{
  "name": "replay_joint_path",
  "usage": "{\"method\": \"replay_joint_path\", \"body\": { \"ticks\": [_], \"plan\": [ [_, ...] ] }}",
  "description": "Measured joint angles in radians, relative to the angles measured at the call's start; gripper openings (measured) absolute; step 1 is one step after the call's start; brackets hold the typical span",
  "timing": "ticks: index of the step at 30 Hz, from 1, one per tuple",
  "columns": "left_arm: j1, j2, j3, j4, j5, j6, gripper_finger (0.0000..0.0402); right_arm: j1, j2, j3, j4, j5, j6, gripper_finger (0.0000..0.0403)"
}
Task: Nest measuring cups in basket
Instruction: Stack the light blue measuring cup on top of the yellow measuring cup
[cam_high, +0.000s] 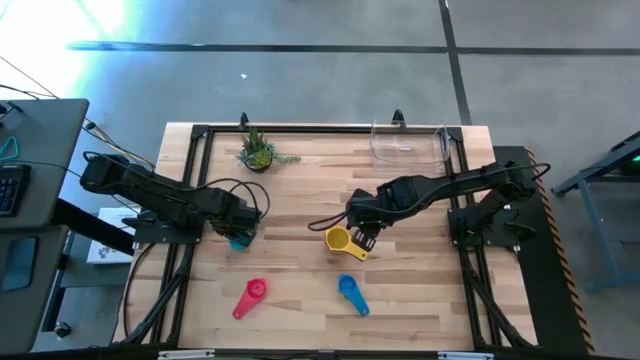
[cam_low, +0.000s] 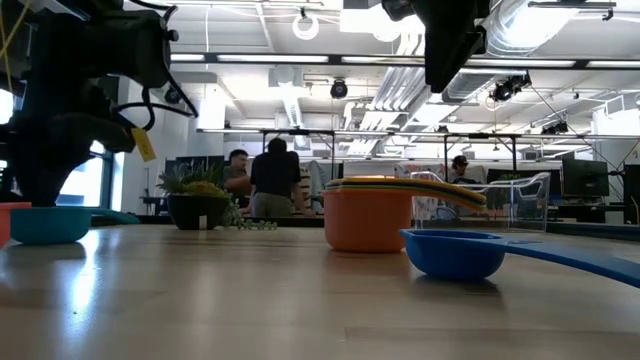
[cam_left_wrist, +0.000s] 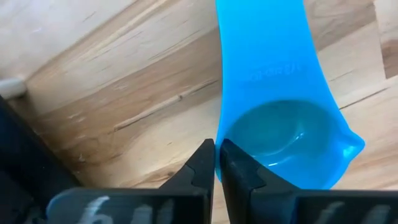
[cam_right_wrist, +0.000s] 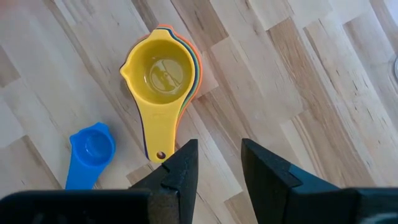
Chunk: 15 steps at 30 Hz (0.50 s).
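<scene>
A teal measuring cup (cam_high: 238, 243) sits on the table at the left, and my left gripper (cam_left_wrist: 217, 163) is shut on it. A nested stack of cups with the yellow cup (cam_right_wrist: 160, 74) on top and an orange one (cam_low: 368, 220) outermost stands at mid-table. My right gripper (cam_right_wrist: 219, 165) hovers open above the stack's handle end, touching nothing. A pink cup (cam_high: 250, 297) and a blue cup (cam_high: 352, 293) lie near the front edge. The clear basket (cam_high: 408, 143) stands at the far right. My left gripper pinches the side wall of the teal cup's bowl at its rim (cam_left_wrist: 219, 134), one finger inside the bowl and one outside. The fingers come from above, pointing down. The cup stands upright with its base on the table (cam_low: 50, 222).
A small potted plant (cam_high: 258, 152) stands at the far edge, left of centre. A black frame (cam_high: 200, 135) runs around the tabletop. Bare wood lies between the stack and the basket. People stand in the room beyond the table.
</scene>
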Motion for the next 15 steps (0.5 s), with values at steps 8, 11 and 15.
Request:
{"method": "replay_joint_path", "body": {
  "ticks": [8, 11, 15],
  "plan": [
    [0.0, 0.0, 0.031, 0.018, 0.008, 0.118, 0.0003, 0.0, 0.0, 0.0, 0.0, 0.001, 0.021, 0.0114],
    [0.0, 0.001, 0.077, 0.029, 0.01, 0.209, 0.0002, 0.0, 0.0, 0.0, 0.0, 0.001, 0.046, 0.0114],
    [0.0, 0.001, 0.156, 0.046, 0.011, 0.353, 0.0002, 0.0, 0.0, 0.0, 0.0, 0.001, 0.089, 0.0114]
  ]
}}
